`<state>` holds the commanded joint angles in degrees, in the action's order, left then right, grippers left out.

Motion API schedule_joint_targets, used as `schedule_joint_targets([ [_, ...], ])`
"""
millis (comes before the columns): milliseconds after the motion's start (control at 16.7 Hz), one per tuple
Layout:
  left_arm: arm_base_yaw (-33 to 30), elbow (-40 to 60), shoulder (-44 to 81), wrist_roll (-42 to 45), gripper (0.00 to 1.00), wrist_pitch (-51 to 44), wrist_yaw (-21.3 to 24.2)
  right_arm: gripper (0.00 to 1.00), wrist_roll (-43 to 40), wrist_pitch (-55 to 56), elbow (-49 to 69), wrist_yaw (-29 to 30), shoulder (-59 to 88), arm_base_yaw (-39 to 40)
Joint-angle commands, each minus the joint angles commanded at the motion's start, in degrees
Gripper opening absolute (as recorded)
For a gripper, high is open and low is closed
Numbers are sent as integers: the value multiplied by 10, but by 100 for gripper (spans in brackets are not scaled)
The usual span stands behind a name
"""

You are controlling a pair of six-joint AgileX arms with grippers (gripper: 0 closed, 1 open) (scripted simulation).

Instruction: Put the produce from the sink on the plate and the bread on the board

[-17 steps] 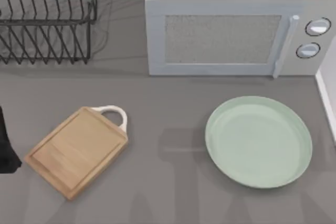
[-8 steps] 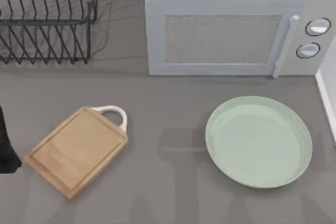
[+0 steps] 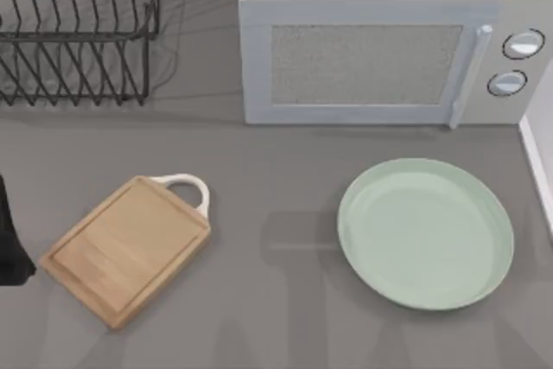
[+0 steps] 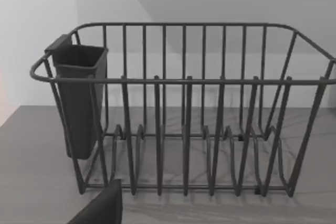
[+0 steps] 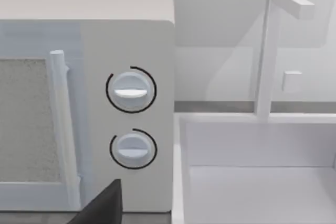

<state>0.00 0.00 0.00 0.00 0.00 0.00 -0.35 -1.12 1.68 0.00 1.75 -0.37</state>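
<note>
Nothing had shifted since the earlier frames: the board (image 3: 127, 249) lay bare, angled, left of the plate (image 3: 426, 232), with the plate, also bare, in front of the microwave (image 3: 380, 41), both apparently set out ready to receive. Right of the microwave stood the sink (image 5: 257, 182), where the produce presumably waited, though neither it nor the bread could be seen. Neither hand was visibly holding anything.

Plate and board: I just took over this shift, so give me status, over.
Plate bare at table's right, board bare at left. Left arm at table's left edge. Right wrist camera faces microwave and sink. Nothing in the way.
</note>
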Motion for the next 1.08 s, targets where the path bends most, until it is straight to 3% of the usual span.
schedule_joint_targets([
  [360, 0, 0, 0, 0, 100, 0, 0, 100, -35, -110, 165, 0, 196, -37],
  [1080, 0, 0, 0, 0, 100, 0, 0, 100, -143, -455, 683, 1, 905, -151],
])
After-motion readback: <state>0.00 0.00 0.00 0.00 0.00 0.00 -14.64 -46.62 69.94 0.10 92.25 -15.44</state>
